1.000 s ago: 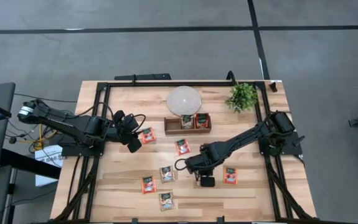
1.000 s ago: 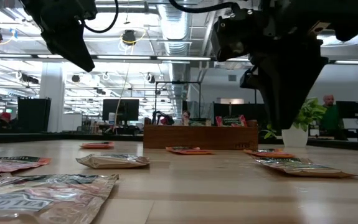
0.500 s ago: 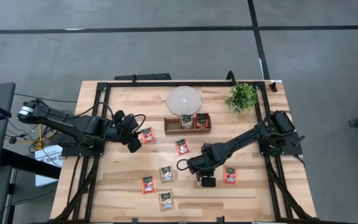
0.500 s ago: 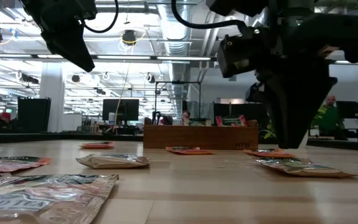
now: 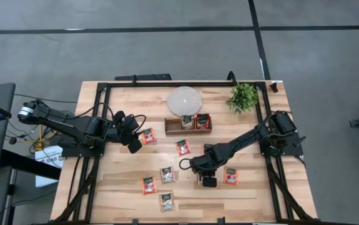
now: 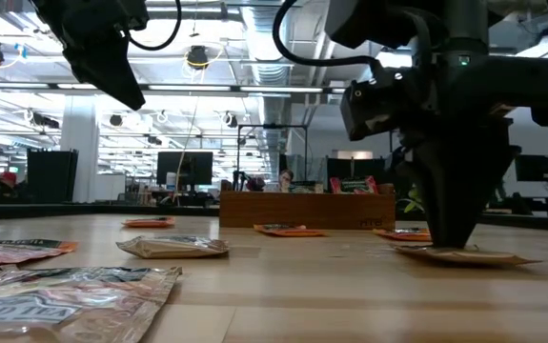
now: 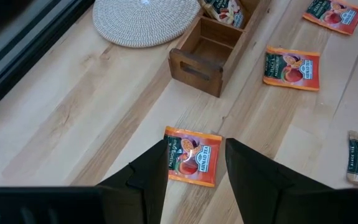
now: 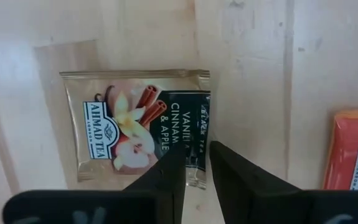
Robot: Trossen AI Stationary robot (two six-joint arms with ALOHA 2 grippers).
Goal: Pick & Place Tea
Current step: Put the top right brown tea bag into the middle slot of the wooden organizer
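Observation:
My right gripper (image 5: 205, 180) is down on a pale tan sachet (image 8: 138, 127) at the table's near right. Its fingers stand a narrow gap apart at the sachet's dark green band (image 8: 194, 134). In the high view the gripper hides that sachet. A red-orange sachet (image 5: 231, 177) lies flat just to its right. My left gripper (image 5: 133, 144) hangs open above another red-orange sachet (image 7: 194, 155) near the table's left. Several more sachets (image 5: 167, 174) lie flat across the middle and near side, and a few stand in the wooden tray (image 5: 188, 124). My right gripper (image 8: 197, 163) comes from above, pointing down, at the tan sachet's green-band edge (image 8: 202, 149). One finger (image 8: 169, 174) is over the band; the other (image 8: 231, 168) is just past the edge, over bare wood. In the low view the fingertips (image 6: 453, 243) meet the sachet, which lies flat.
The brown three-compartment tray (image 5: 173, 128) sits at centre far, the round white disc (image 5: 185, 100) behind it, and a small potted plant (image 5: 243, 97) at the far right. A black frame (image 5: 98, 112) runs round the table. Bare wood lies along the near edge.
My right gripper has come down from above the table onto the tan sachet, shifting slightly rightward in the low view. The sachets have stayed where they were.

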